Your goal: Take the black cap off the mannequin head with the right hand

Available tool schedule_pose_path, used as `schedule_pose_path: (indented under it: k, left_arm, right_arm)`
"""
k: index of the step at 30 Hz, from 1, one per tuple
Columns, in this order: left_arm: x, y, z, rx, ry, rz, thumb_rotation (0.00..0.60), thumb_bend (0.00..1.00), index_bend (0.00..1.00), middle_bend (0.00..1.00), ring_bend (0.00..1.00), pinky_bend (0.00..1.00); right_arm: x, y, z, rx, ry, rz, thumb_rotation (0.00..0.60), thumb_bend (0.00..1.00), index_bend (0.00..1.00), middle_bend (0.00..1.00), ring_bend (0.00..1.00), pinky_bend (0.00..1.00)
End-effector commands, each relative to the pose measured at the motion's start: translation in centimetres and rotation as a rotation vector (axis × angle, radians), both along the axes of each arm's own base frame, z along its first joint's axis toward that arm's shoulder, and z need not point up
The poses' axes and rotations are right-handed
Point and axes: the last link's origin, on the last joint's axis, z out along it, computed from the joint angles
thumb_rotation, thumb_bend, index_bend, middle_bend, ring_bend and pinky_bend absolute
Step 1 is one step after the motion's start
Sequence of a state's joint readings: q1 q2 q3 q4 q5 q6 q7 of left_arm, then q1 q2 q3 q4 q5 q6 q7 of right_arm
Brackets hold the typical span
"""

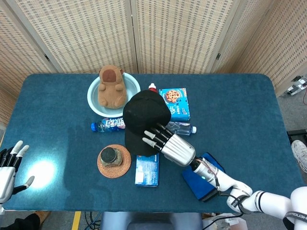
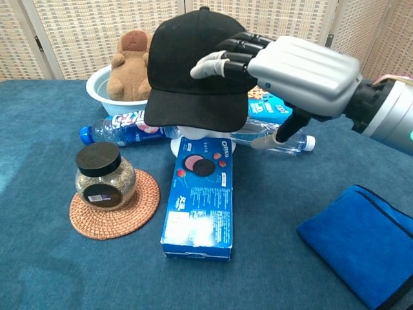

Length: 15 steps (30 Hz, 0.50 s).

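A black cap (image 1: 144, 117) (image 2: 193, 64) sits on the mannequin head, whose white base (image 2: 175, 146) shows just under the brim. My right hand (image 1: 169, 143) (image 2: 284, 68) reaches over the cap's brim side, its fingers (image 2: 222, 58) spread in front of the crown and holding nothing. The thumb hangs down beside the brim. My left hand (image 1: 8, 167) hovers open above the table's left front edge, far from the cap.
Around the mannequin lie an Oreo box (image 2: 199, 197), a jar on a woven coaster (image 2: 106, 174), two plastic bottles (image 2: 116, 126) (image 2: 277, 137), a cookie box (image 1: 175, 103), a bowl with a plush toy (image 1: 111, 86) and a blue cloth (image 2: 361, 239).
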State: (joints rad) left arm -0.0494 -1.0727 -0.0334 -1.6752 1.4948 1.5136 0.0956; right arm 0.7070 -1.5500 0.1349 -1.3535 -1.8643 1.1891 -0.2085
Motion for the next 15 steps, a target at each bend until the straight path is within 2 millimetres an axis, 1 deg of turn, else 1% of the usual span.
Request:
schedule_pose_path:
  k: [1, 7, 10, 15]
  left_arm:
    - [-0.1, 0.0, 0.0, 0.001, 0.0, 0.002, 0.6, 0.2, 0.02, 0.0, 0.0, 0.0]
    - [-0.2, 0.1, 0.1, 0.002, 0.001, 0.004, 0.6, 0.2, 0.02, 0.0, 0.0, 0.0]
    - [-0.2, 0.1, 0.0, 0.001, 0.0, 0.004, 0.6, 0.2, 0.02, 0.0, 0.0, 0.0]
    - [-0.2, 0.1, 0.1, 0.001, 0.0, 0.005, 0.6, 0.2, 0.02, 0.0, 0.0, 0.0]
  right_arm:
    - [0.4, -0.3, -0.6, -0.007, -0.003, 0.016, 0.6, 0.0, 0.13, 0.09, 0.0, 0.0]
    - [1.0, -0.9, -1.4, -0.022, -0.032, 0.038, 0.6, 0.0, 0.13, 0.09, 0.0, 0.0]
    - [1.4, -1.2, -1.7, -0.034, -0.059, 0.055, 0.6, 0.0, 0.13, 0.11, 0.0, 0.0]
    - [1.7, -1.8, -2.5, -0.035, -0.069, 0.059, 0.6, 0.04, 0.14, 0.13, 0.0, 0.0]
